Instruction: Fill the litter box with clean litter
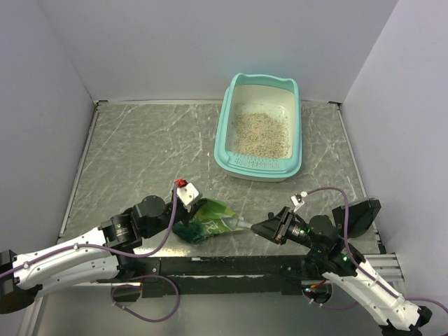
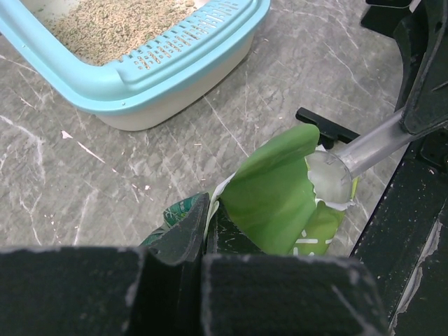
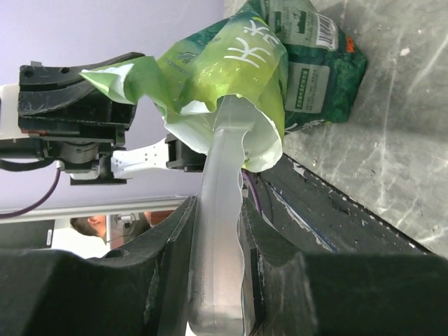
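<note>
The teal litter box (image 1: 222,133) stands at the back right of the table, with beige clean litter (image 1: 260,133) spread over its white floor; the left wrist view shows its near rim (image 2: 175,52) and the litter (image 2: 105,24). A green crinkled pouch (image 1: 210,220) lies near the front edge. My left gripper (image 1: 185,225) is shut on the pouch's edge (image 2: 280,189). My right gripper (image 3: 217,203) is shut on the handle of a translucent scoop (image 3: 220,168). The scoop's bowl (image 2: 329,178) sits in the pouch's torn mouth (image 3: 238,63).
A black rail (image 1: 231,266) runs along the near table edge under both grippers. A black object (image 1: 362,213) sits at the right edge beside my right arm. Grey walls close in the left, back and right sides.
</note>
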You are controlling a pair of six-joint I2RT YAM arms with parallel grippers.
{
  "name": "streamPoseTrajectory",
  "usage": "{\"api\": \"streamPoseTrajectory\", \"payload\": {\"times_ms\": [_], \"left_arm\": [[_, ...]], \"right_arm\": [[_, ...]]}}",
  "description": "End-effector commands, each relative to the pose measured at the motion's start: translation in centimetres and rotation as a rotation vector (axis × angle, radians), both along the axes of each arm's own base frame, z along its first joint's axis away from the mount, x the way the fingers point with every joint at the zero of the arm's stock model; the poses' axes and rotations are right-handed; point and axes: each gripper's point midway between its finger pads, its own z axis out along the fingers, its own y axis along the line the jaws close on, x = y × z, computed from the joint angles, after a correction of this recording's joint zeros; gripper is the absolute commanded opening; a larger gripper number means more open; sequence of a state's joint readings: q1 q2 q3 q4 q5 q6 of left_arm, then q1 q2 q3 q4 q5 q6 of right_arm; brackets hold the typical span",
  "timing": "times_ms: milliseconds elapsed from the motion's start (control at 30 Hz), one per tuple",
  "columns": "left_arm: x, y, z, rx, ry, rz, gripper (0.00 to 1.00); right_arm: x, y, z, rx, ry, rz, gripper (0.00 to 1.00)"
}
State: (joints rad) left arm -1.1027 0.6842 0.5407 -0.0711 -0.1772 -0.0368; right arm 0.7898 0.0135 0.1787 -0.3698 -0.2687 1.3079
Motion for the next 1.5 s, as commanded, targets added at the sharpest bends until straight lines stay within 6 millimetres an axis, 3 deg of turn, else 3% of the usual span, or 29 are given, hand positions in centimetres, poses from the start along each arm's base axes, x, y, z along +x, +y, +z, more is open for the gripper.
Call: {"api": "streamPoseTrajectory", "payload": {"times_ms": [0,233,667,1033,1467], "left_arm": [[-0.1,0.0,0.1,0.005,-0.007,0.004,0.01],[0.2,0.5,0.3,0.005,-0.017,0.031,0.01],[0.7,1.0,0.4,0.009,-0.026,0.069,0.01],[0.9,1.5,0.8,-0.005,-0.037,0.091,0.01],[1.5,2.7,1.2,0.002,-0.056,0.153,0.01]], "right_arm": [[-1.2,-1.8,2.6,0.087,-0.082,-0.029,0.00],[-2.3,-2.9,2.5,0.081,-0.060,-0.029,0.00],[-3.4,-4.7,5.8,0.100,-0.146,-0.047,0.00],[-4.7,-6.7,7.7,0.088,-0.180,-0.072,0.00],[-6.0,-7.7,9.4,0.126,-0.192,-0.061,0.00]]}}
